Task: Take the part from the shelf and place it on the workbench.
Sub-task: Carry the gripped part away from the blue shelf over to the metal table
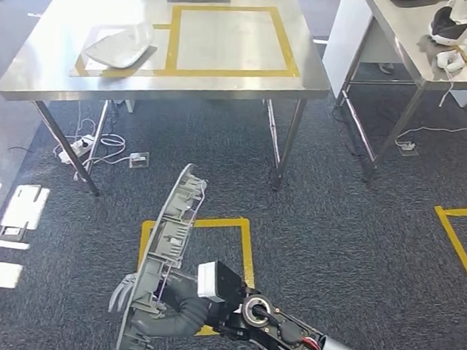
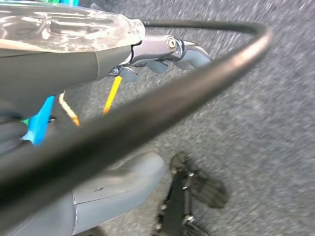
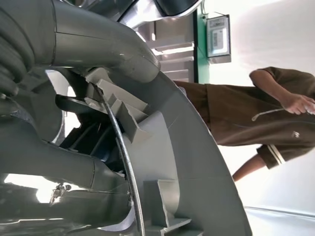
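Right hand: right hand [image 1: 178,310] grips the grey part [image 1: 166,250], fingers wrapped around its ribbed inner side.
Part: held upright above the carpet, well short of the workbench [image 1: 41,60].
Left hand: left hand [image 2: 163,51] hangs over carpet; grasp cannot be told.

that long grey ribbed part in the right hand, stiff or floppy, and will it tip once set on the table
The grey part probably stays stiff: it holds its curve upright from the right hand. Likely light, being thin ribbed plastic. Its curved shell may rock on the workbench.
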